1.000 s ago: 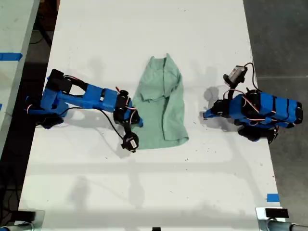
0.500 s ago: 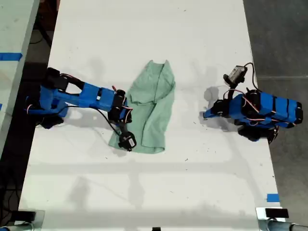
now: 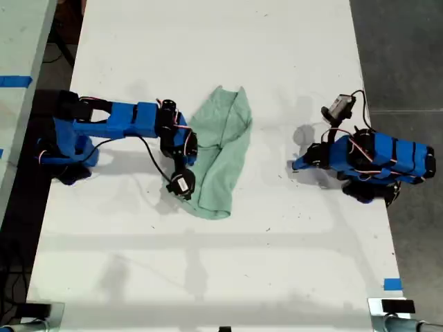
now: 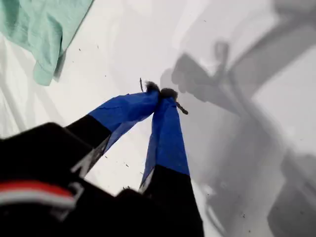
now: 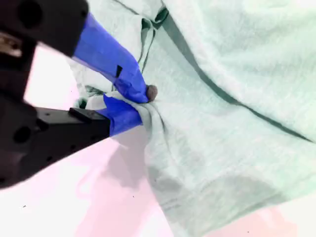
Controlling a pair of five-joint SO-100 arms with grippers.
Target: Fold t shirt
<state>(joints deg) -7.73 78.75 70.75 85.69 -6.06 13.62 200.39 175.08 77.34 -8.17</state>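
The pale mint-green t shirt (image 3: 223, 149) lies wrinkled and partly doubled over in the middle of the white table (image 3: 208, 277). My second gripper (image 3: 192, 151) reaches in from the exterior view's left and is shut on a bunched edge of the shirt. In the second wrist view the blue fingertips (image 5: 133, 86) of that gripper (image 5: 140, 101) pinch a fold of the cloth (image 5: 222, 123). My first gripper (image 3: 295, 166) rests at the exterior view's right, apart from the shirt. Its blue jaws (image 4: 160, 94) are shut on nothing above bare table, with a corner of the shirt (image 4: 44, 29) farther off.
The table's edges run along both sides of the exterior view, with dark floor (image 3: 401, 48) beyond the right one. A blue tape mark (image 3: 392, 283) sits near the exterior view's lower right corner. A second table with blue tape (image 3: 15, 81) stands at the exterior view's left.
My second gripper has pulled the shirt's edge toward the exterior view's left and upward, so the shirt now lies narrower and shifted left. The first arm has not moved.
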